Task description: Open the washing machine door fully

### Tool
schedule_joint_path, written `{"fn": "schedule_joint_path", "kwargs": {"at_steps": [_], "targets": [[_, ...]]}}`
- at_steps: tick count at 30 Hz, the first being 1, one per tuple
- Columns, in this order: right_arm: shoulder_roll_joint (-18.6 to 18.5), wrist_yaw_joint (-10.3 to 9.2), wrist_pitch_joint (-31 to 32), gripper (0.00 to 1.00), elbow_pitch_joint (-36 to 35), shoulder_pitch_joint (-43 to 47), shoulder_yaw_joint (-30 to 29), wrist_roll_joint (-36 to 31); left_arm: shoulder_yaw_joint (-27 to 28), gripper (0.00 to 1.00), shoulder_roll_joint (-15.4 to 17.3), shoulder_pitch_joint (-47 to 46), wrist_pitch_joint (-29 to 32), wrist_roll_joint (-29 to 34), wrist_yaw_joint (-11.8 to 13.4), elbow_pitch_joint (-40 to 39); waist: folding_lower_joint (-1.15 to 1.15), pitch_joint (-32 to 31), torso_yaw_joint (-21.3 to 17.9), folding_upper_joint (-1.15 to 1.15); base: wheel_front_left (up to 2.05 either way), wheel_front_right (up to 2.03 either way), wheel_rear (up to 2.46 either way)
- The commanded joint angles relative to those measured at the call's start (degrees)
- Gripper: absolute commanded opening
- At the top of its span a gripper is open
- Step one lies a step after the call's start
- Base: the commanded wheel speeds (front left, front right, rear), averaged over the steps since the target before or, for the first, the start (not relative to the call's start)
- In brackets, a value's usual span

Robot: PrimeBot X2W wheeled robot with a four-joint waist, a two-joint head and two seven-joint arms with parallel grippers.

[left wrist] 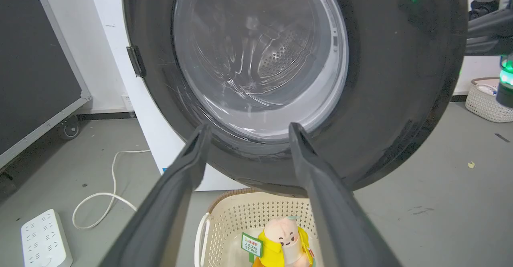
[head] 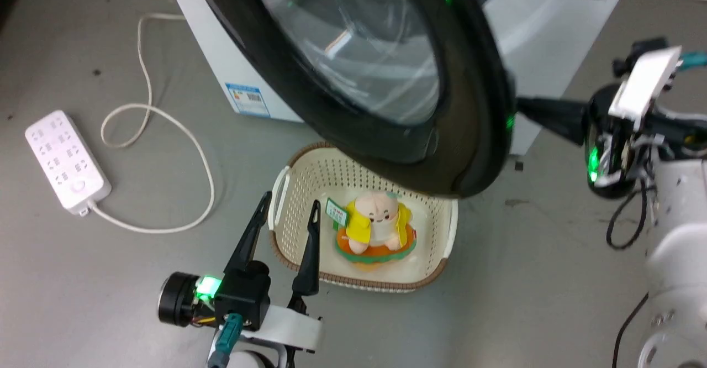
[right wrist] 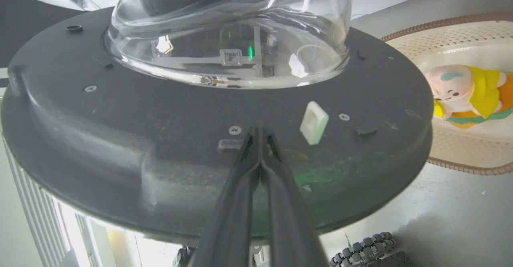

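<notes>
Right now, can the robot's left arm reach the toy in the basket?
Probably yes. The left gripper hangs open at the near rim of the basket, nothing between it and the toy; the door overhangs only the far side.

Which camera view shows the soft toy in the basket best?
Head view: the soft toy sits whole in the basket. The left wrist view crops its lower half; the right wrist view shows it sideways, clipped at the edge.

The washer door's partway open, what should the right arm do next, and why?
Probably push the washing machine door further from the washer with the right gripper: its shut fingertips appear to rest on the door's inner face, and the door stands only partway open.
</notes>
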Motion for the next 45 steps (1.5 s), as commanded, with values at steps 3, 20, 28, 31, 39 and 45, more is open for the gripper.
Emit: {"fn": "schedule_joint_path", "kwargs": {"at_steps": [3,20,28,31,39,45], "targets": [[0.51,0.06,2.82,0.00,-2.38,5.09,3.20,3.89,0.19,1.00,0.42,1.60,-0.32,-0.53,-0.43,0.60,0.01,-3.20,-0.10,0.00,0.00,0.00,0.00],[0.56,0.06,-9.19,0.00,-13.96,22.56,40.51,34.72,0.00,1.00,0.40,5.92,-0.32,-1.02,-1.86,2.07,0.01,-5.88,3.00,0.00,0.00,0.00,0.00],[-0.15,0.06,-15.67,1.00,-14.66,22.85,42.21,35.11,1.48,1.00,0.48,6.82,-0.32,-1.56,-1.65,1.73,0.01,-7.64,3.05,0.00,0.00,0.00,0.00],[-1.90,0.06,-20.09,1.00,-18.09,23.66,41.26,32.30,2.20,1.00,0.66,7.21,-0.32,-1.80,-1.68,1.67,0.01,-8.97,2.15,0.00,0.00,0.00,0.00],[-12.16,0.06,-46.11,1.00,-39.89,31.30,42.84,5.87,4.37,1.00,0.95,7.71,-0.32,-2.70,-2.00,1.00,0.01,-12.38,-1.78,0.00,0.00,0.00,0.00],[-16.96,0.06,-61.20,1.00,-47.46,39.57,41.54,-15.73,6.62,1.00,1.45,8.60,-0.32,-3.45,-2.05,0.58,0.01,-14.17,-5.21,0.00,0.00,0.00,0.00]]}}
